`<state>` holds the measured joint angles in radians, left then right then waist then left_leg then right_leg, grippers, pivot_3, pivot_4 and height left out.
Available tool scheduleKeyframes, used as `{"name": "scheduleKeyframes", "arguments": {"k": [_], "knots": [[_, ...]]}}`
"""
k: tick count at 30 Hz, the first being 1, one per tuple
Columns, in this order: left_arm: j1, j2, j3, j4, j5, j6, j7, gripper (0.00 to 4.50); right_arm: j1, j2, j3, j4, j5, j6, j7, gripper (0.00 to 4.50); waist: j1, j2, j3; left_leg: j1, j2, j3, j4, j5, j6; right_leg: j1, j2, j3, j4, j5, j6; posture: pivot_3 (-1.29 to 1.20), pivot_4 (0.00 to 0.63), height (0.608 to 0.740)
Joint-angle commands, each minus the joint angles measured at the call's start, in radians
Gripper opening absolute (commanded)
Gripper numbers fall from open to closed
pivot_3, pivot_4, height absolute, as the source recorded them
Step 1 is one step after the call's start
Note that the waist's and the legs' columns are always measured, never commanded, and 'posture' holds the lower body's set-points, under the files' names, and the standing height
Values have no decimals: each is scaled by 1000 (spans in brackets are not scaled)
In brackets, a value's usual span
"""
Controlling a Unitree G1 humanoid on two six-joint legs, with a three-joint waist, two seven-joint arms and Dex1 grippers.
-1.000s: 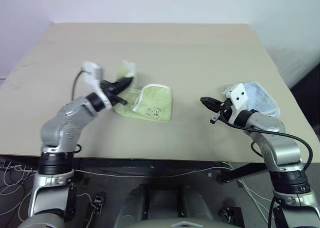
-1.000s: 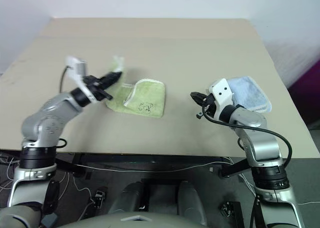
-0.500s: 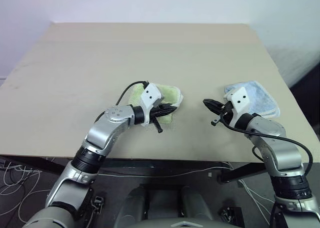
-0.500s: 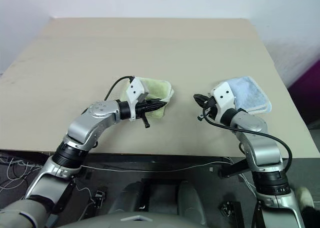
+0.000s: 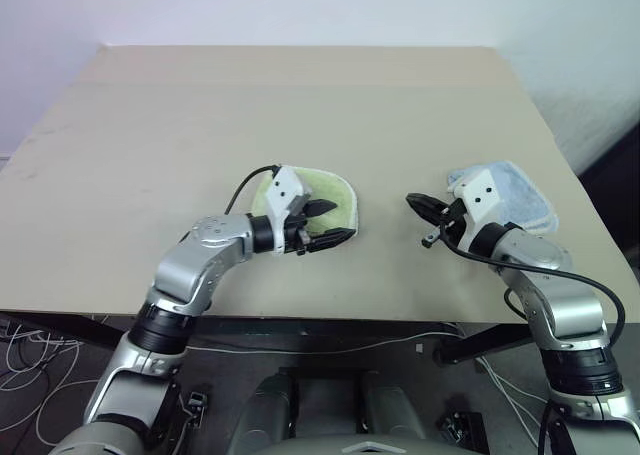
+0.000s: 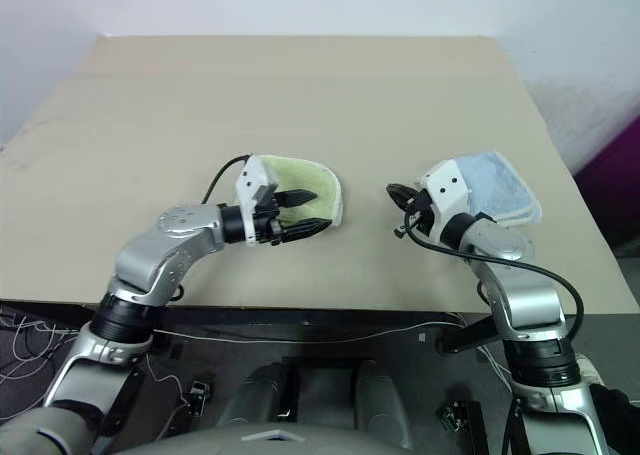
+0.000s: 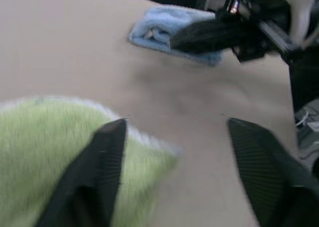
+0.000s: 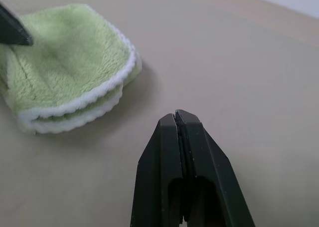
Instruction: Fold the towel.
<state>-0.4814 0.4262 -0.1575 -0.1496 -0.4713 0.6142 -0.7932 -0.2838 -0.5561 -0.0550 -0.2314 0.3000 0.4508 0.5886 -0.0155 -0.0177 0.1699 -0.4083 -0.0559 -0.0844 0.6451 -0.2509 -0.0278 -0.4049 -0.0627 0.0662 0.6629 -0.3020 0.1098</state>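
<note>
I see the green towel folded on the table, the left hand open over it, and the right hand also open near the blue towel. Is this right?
Not fully. The right hand is shut: the right wrist view shows its two fingers pressed together. The rest holds: the green towel lies folded on the table, the left hand is open over it, and the blue towel lies beside the right hand.

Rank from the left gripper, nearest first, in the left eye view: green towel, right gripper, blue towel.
1. green towel, right under the left gripper
2. right gripper, across bare table to the right
3. blue towel, beyond it near the table's right edge
</note>
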Motion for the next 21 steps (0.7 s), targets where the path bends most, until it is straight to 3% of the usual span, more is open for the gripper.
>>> {"name": "scheduleKeyframes", "arguments": {"k": [1, 3, 6, 15, 21], "knots": [[-29, -17, 126, 0, -23, -20, 74, 4301, -62, 41, -10, -24, 28, 8, -21, 0, 2, 0, 0, 0, 0, 0, 0, 0, 0, 0, 0, 0, 0, 0, 0, 0, 150, 740], [-60, -28, 167, 70, 20, -69, 135, 4054, -100, 80, 23, -28, 34, 25, -24, 0, 3, 0, 0, 0, 0, 0, 1, 0, 0, 0, 0, 0, 0, 0, 0, 0, 150, 740], [-93, -20, 152, 160, 104, -156, 155, 3186, -155, 139, 72, -8, 24, 45, -37, 0, 3, 0, 0, 0, 0, 0, 1, 0, 0, 0, 0, 0, 0, 0, 0, 0, 150, 740], [-93, -38, 75, 357, 193, -275, 63, 146, -214, 291, 222, 230, -34, 24, -15, 0, 2, 0, 0, -1, -1, 0, 0, 0, 0, -1, 0, -1, 0, 0, 0, 0, 150, 740], [-83, -36, 31, 467, 267, -302, 43, 146, -206, 328, 273, 363, -89, 19, -24, 0, -1, 0, 0, -1, -1, 0, 1, 0, 0, -2, 0, -1, 1, 0, 0, 0, 150, 740]]}}
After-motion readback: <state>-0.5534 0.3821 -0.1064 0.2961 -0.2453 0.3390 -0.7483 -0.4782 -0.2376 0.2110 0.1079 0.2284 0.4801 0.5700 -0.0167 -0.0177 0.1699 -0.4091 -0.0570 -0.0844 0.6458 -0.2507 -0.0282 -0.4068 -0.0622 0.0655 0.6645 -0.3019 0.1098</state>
